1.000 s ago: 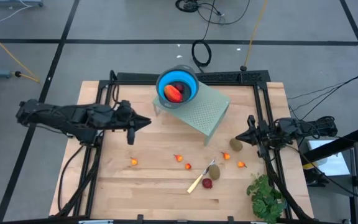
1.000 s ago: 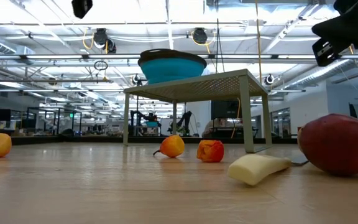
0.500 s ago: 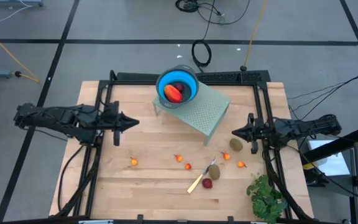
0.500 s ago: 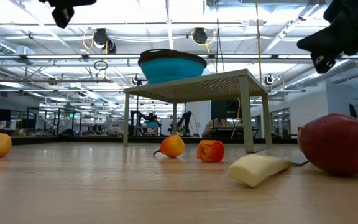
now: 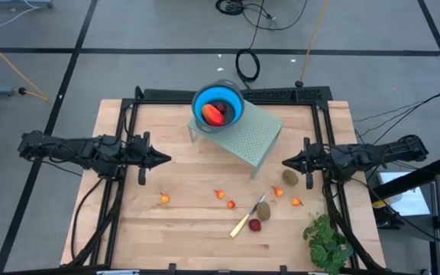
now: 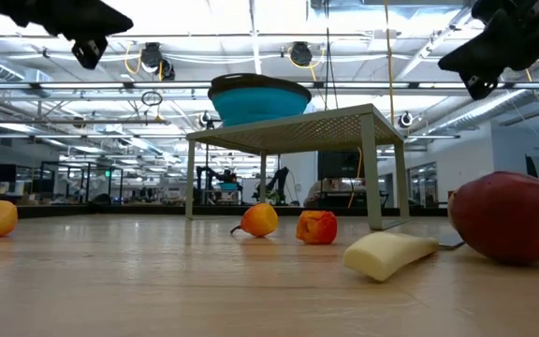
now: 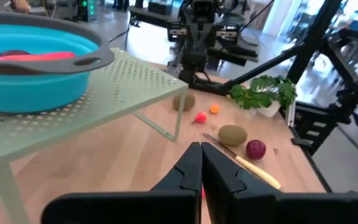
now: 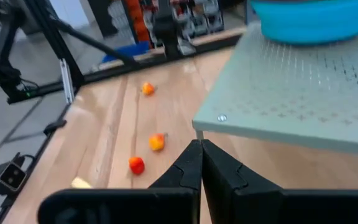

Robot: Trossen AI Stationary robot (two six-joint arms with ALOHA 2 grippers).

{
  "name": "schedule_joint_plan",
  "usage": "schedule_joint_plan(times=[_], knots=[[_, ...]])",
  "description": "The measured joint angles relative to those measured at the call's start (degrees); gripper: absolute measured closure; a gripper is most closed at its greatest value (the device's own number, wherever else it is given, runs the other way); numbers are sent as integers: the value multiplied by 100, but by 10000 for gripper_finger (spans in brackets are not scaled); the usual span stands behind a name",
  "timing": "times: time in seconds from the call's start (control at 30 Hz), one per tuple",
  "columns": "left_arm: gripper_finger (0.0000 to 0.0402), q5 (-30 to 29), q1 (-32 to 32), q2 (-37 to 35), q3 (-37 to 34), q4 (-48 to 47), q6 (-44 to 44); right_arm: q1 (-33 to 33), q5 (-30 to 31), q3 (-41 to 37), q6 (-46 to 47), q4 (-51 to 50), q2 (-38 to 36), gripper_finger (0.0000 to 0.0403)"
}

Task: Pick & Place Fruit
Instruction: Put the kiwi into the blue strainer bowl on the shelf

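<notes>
Nearest the table's front edge, among the fruit: a dark red ball (image 5: 255,225), just beside the pale-handled knife (image 5: 243,221) and a brownish-green oval (image 5: 263,210). Probably light, firm and smooth-skinned, so likely to roll; best taken across the middle, squarely, from above. Oval best pinched across its short axis. Knife lying close along both, so likely to be nudged by a low approach from that side. Leafy green bunch (image 5: 325,241) off at the front right corner, well apart, no hindrance.

Next back, tiny orange-red pieces scattered across the middle of the table (image 5: 128,229): one alone to the left (image 5: 164,198), two near the centre (image 5: 220,194), two more to the right (image 5: 297,202). Very light, probably soft; easily crushed or flicked away, so worth a gentle, centred pinch.

Farther back, a second oval (image 5: 289,177), close under the right tool (image 5: 286,163), which hangs closed and empty. Left tool (image 5: 163,158) likewise closed and empty, over bare wood on the left.

Farthest, a pale green perforated stand (image 5: 254,141) carrying a blue bowl (image 5: 234,100), with the longer red-orange piece (image 5: 214,113) already inside. Stand legs and raised deck in the way of any low sweep toward the bowl; lift high before crossing.
</notes>
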Motion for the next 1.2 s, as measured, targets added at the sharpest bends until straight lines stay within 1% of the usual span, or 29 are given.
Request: schedule_joint_plan(times=[0.13, 0.23, 0.33, 0.4, 0.5, 0.67, 0.83, 0.9, 0.97, 1.07, 1.2], knots=[[396, 183, 86, -251, -412, 346, -3, 0, -17, 459, 320, -713, 353, 403], [400, 336, 144, -447, -635, 473, -56, 0, -26, 709, 545, -1084, 583, 403], [396, 504, 198, -646, -815, 518, -67, 0, -61, 917, 820, -1391, 807, 403], [396, 620, 225, -755, -887, 520, -59, 0, -254, 1036, 1009, -1619, 972, 403], [400, 757, 282, -884, -978, 523, 8, 4, -496, 1178, 1297, -1846, 1229, 403], [398, 967, 400, -982, -1196, 523, 37, 4, -503, 1322, 1692, -2090, 1639, 403], [395, 1229, 524, -984, -1265, 525, -54, 4, -814, 1523, 2041, -2377, 2036, 403], [398, 1285, 568, -984, -1265, 532, 4, 4, -824, 1647, 2259, -2625, 2208, 403], [400, 1302, 627, -984, -1265, 545, 11, 4, -833, 1810, 2520, -2917, 2375, 403], [395, 1343, 713, -984, -1265, 543, 9, 4, -1016, 2137, 2836, -3497, 2632, 403], [400, 1353, 825, -984, -1265, 543, 13, -7, -1257, 2608, 3433, -4337, 2978, 403]])
